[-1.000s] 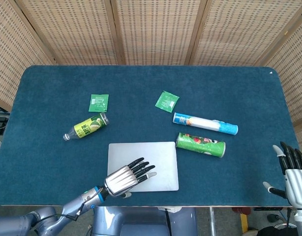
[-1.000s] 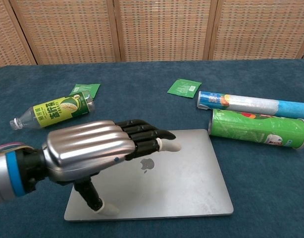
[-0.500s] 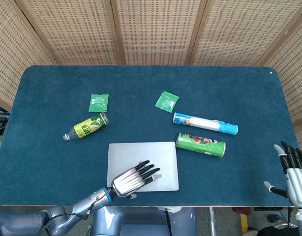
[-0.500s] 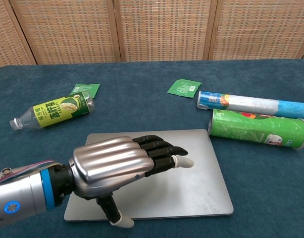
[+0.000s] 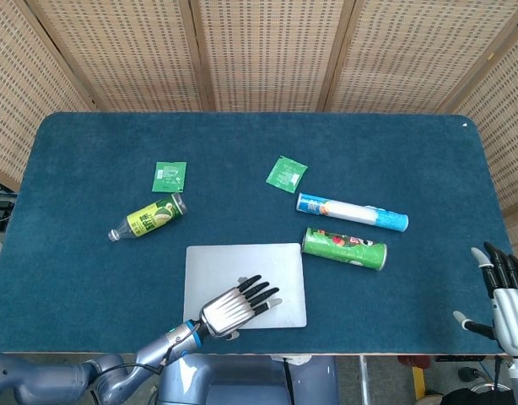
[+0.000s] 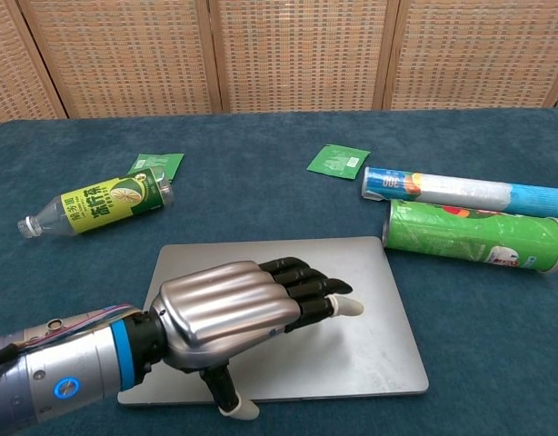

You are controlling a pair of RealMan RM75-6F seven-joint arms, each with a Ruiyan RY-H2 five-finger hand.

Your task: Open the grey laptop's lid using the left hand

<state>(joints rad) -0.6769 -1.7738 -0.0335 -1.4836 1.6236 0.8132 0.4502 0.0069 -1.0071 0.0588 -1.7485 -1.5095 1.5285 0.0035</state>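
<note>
Fingers of my left hand (image 6: 232, 315) stretch out flat and slightly apart over the near half of the grey laptop (image 6: 352, 336), holding nothing; my thumb points down past the lid's front edge. Whether the palm actually rests on the lid I cannot tell. The laptop lies shut on the blue table (image 5: 411, 152), close to the near edge, its lid not yet lifted.

Off to my right, my right hand (image 5: 504, 291) hangs over the table's near right corner, fingers spread and empty.

Just beside the laptop's far right corner lies a green can (image 6: 474, 235), with a blue-capped tube (image 6: 461, 191) behind it. Farther out are a bottle (image 6: 95, 203) and two green packets (image 6: 338, 161) (image 6: 157, 164).

My worry: if my thumb misses the seam, I'll push the whole laptop backward, and it could nudge the can. Pressing down with my palm while lifting would pin the lid closed.
</note>
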